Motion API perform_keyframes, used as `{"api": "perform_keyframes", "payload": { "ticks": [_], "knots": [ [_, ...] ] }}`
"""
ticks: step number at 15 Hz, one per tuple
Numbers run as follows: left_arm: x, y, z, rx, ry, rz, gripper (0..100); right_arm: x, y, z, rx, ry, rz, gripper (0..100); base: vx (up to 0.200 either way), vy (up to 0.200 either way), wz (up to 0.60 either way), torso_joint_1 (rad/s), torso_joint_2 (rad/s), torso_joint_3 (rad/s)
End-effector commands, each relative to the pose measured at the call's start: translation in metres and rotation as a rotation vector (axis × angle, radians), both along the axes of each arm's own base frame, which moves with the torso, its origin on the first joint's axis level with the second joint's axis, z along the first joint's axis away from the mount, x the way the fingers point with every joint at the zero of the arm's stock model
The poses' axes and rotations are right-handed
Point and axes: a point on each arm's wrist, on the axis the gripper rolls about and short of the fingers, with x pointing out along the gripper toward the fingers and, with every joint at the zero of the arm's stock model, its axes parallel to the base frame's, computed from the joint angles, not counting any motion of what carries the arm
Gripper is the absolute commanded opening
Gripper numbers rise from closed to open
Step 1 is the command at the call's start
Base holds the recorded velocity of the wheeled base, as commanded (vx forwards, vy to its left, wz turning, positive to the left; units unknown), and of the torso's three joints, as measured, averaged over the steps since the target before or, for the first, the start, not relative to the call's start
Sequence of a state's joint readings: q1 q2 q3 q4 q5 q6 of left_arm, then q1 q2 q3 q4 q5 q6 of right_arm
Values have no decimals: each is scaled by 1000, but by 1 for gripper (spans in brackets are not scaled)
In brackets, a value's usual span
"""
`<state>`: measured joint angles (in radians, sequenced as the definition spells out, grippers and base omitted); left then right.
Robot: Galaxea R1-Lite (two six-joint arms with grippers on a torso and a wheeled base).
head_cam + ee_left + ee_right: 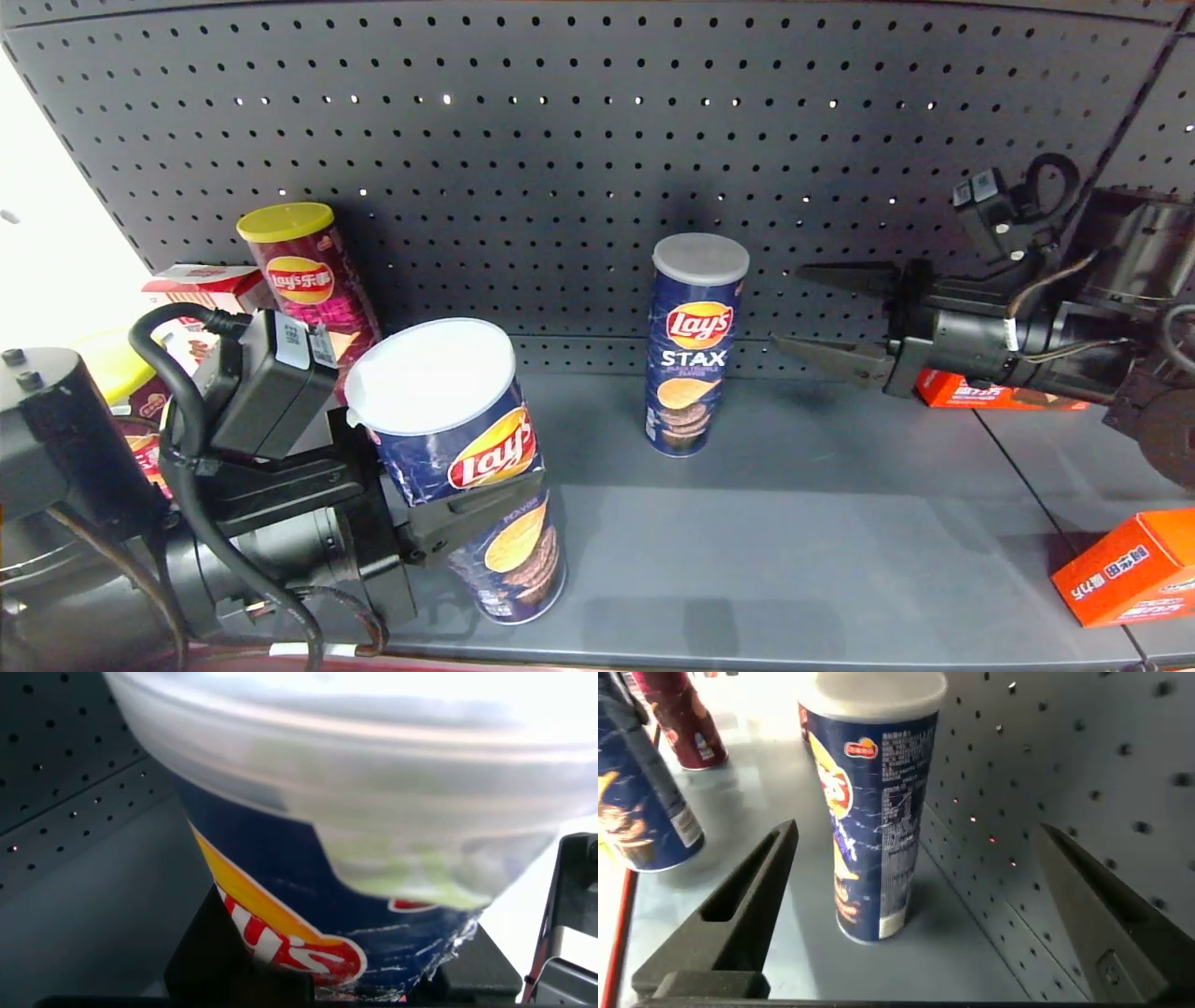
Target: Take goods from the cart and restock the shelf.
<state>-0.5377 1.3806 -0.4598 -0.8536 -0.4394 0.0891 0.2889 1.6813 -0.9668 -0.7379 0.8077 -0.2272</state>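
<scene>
Apparently tilted, blue chip can (487, 450) sits clamped in left gripper (450, 481).

Our left hand (462, 499) sits low at front left, fingers clamped around a blue can (485, 448), which leans in the grip. The left arm comes in from the lower left with the wrist roughly level. Our right hand (826, 315) hangs out on the right, level and pointing left, fingers spread wide, gripping nothing. The right arm comes in from the right edge.
</scene>
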Motion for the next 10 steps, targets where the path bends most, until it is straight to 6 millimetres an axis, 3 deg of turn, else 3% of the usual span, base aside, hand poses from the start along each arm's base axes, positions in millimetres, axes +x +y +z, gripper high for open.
{"api": "perform_keyframes", "payload": {
  "ticks": [1,4,10],
  "knots": [
    [1,0,0,1,2,0,0,16,13,-13,-10,31,25,100,0,0,0,0,0,0],
    [4,2,-1,-4,11,17,0,21,24,-22,-7,29,140,100,0,0,0,0,0,0],
    [8,1,0,-4,13,19,0,31,38,-38,-18,65,180,100,0,0,0,0,0,0]
  ]
}}
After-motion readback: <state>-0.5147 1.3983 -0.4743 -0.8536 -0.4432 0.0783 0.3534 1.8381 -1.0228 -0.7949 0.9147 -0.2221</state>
